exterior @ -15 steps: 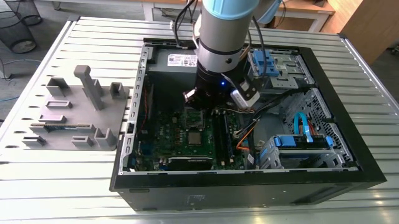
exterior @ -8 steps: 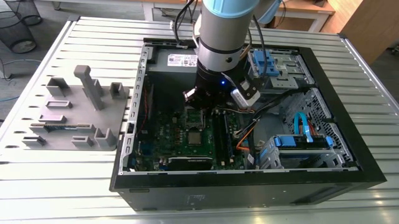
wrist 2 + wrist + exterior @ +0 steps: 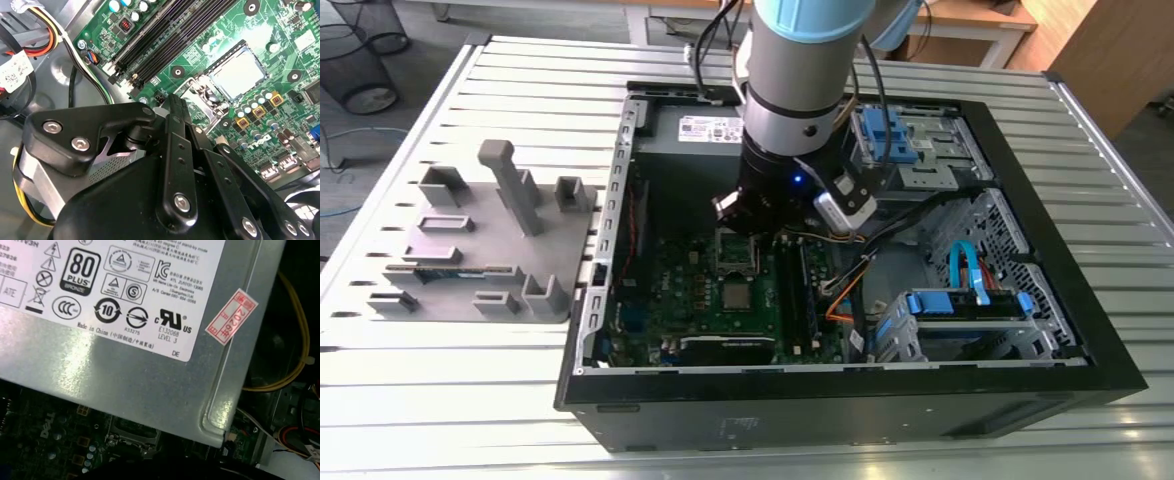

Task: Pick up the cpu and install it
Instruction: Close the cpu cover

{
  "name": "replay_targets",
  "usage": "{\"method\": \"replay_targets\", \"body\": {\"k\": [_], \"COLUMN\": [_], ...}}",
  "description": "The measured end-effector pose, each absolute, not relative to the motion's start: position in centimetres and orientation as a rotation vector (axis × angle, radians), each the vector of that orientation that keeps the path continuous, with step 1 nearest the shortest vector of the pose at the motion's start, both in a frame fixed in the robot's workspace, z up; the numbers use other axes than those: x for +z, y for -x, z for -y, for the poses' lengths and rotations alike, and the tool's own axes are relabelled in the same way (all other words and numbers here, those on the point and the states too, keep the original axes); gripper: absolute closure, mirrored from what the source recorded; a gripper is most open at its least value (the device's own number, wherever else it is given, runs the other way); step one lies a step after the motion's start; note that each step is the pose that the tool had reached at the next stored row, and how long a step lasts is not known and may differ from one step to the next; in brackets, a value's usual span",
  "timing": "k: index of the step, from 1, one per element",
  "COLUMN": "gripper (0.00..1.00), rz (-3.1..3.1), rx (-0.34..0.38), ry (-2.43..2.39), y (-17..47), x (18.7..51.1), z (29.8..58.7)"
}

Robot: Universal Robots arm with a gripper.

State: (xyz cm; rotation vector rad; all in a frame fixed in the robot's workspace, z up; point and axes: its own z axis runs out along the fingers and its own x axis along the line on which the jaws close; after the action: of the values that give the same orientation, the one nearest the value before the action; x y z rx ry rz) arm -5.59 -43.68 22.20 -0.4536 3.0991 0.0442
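The cpu (image 3: 738,295) is a small dull silver square lying flat in the socket on the green motherboard (image 3: 680,300) inside the open computer case. In the second wrist view the cpu (image 3: 237,75) sits in its socket with the silver hinged frame (image 3: 200,92) beside it, toward the gripper. My gripper (image 3: 754,230) hangs over the board just behind the socket, toward the power supply, apart from the cpu. Black linkage bars of the gripper (image 3: 175,165) cover the near part of the board, and their tips are hidden.
A grey power supply (image 3: 125,365) with a white label stands close behind the gripper. Long black memory slots (image 3: 160,35) run beside the socket. Blue drive bays (image 3: 907,140) and orange cables (image 3: 847,295) sit on the exterior view's right. A grey parts fixture (image 3: 474,245) lies outside the case.
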Motion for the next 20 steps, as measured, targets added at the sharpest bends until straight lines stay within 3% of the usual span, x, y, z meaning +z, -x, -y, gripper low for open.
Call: {"method": "replay_targets", "body": {"k": [20], "gripper": [0.89], "rz": [-3.078], "rx": [0.045], "ry": [0.585], "y": [5.2], "x": [21.0], "z": [43.2]}}
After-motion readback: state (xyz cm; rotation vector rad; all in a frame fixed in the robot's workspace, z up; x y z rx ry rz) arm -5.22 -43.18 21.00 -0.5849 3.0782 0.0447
